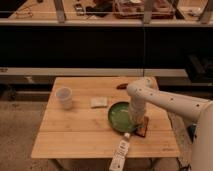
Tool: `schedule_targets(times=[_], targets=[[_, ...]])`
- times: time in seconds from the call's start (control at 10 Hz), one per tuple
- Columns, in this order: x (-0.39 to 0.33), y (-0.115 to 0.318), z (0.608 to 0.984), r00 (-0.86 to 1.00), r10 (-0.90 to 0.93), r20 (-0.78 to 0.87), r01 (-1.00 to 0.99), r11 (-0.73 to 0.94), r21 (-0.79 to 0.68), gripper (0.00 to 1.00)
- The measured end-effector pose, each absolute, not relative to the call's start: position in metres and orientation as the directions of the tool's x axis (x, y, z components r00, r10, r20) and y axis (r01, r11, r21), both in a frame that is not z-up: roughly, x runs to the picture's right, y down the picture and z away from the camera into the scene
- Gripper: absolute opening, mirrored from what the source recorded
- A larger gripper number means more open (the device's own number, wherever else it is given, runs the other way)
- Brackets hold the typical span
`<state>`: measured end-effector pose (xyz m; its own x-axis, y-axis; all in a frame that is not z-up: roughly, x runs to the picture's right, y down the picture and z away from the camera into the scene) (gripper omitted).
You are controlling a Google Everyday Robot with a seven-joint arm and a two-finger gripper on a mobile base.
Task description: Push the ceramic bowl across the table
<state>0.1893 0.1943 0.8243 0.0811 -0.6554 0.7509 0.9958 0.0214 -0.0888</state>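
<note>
The green ceramic bowl [120, 116] sits right of centre on the light wooden table [75, 135]. My white arm comes in from the right and bends down over the bowl's right rim. The gripper [135, 120] is at the bowl's right edge, touching or just inside the rim.
A small white cup [64, 97] stands at the table's left. A pale flat packet [98, 102] lies left of the bowl. A brown bar [144, 127] lies right of the bowl, a white bottle [120, 154] at the front edge, a dark item [121, 86] at the back.
</note>
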Motion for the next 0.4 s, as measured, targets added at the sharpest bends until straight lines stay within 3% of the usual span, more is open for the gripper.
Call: schedule_targets(times=[0.2,0.4], targets=[[0.204,0.205,0.814,0.116,-0.643,0.757,0.992,0.037,-0.121,0.00],[0.212,0.212,0.807,0.135,-0.645,0.752,0.990,0.060,-0.126,0.06]])
